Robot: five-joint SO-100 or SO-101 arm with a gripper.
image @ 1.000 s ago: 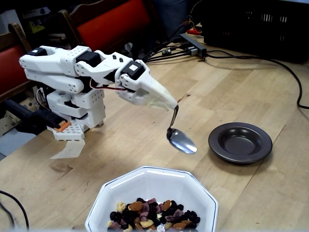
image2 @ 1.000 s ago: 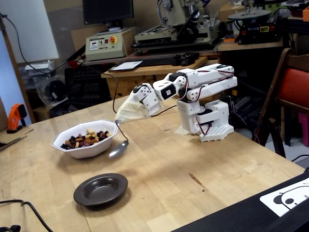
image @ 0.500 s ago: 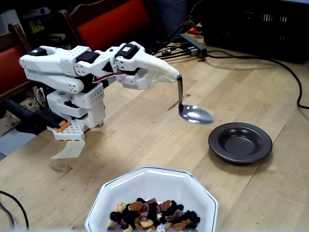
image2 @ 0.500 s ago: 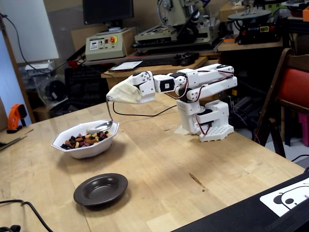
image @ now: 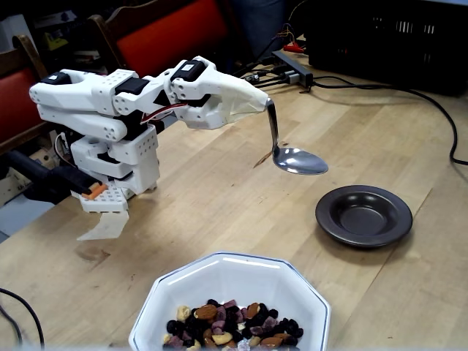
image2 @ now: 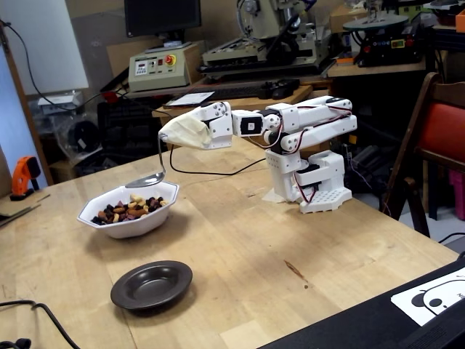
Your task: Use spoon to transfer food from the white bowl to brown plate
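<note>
A: Pale wood is the table [image: 351, 117] surface, scuffed in places. From my station I take the white bowl [image: 219, 281] as the landmark. What do you have relative to it?

B: The food [image: 230, 330] lies inside the bowl, heaped at the near side in one fixed view: cashews, almonds, dark raisins, pinkish bits. In the other fixed view the same heap [image2: 129, 209] fills the bowl [image2: 120, 222] floor.

A: The spoon?

B: The spoon [image: 291, 156] hangs in the air, its handle running up into the pincer [image: 265, 102], its bowl roughly level. In one fixed view it sits beyond the white bowl, toward the brown plate [image: 363, 215]. In the other it [image2: 147, 177] appears just above the white bowl's far rim. I see nothing in the spoon's bowl.

A: Pincer state?

B: Clenched on the spoon's handle end. A whitish covering hides the fingers, so I go by the handle emerging from its tip [image2: 161, 137].

A: The plate?

B: It stands on the table beside the white bowl, apart from it, centre bare. In the second fixed view it [image2: 151, 283] lies nearer the camera than the bowl.

A: The arm [image: 110, 110]?

B: Reaching out level from its base toward the white bowl.
</note>
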